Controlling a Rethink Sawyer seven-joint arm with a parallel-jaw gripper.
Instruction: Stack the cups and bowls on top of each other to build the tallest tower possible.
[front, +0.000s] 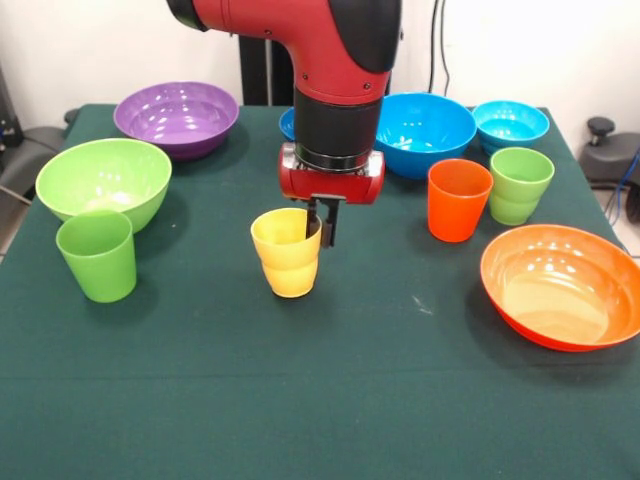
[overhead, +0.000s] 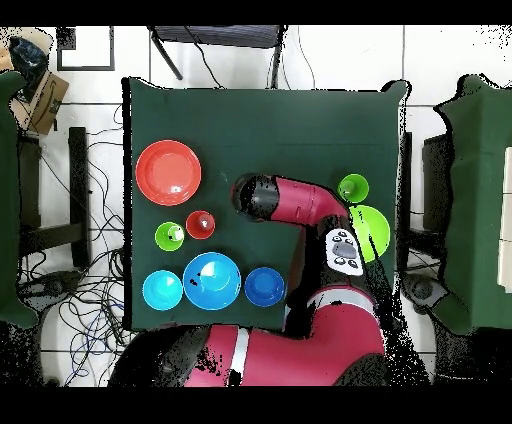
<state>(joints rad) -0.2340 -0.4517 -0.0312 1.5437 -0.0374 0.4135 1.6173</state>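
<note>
Fingers (front: 322, 222) of the red and black arm reach down at the rim of the yellow stepped plastic cup (front: 287, 252), which stands upright near the middle of the green-clothed desk (front: 300, 400); one dark finger sits against the rim's right side, but whether they clamp it cannot be told. Well apart to the right stands the orange tapered cup (front: 459, 199), just beside the light green stepped cup (front: 519, 184).

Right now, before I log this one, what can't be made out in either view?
- Overhead view: yellow cup and purple bowl hidden under the arm.
- Front view: dark blue bowl mostly behind the arm.
</note>
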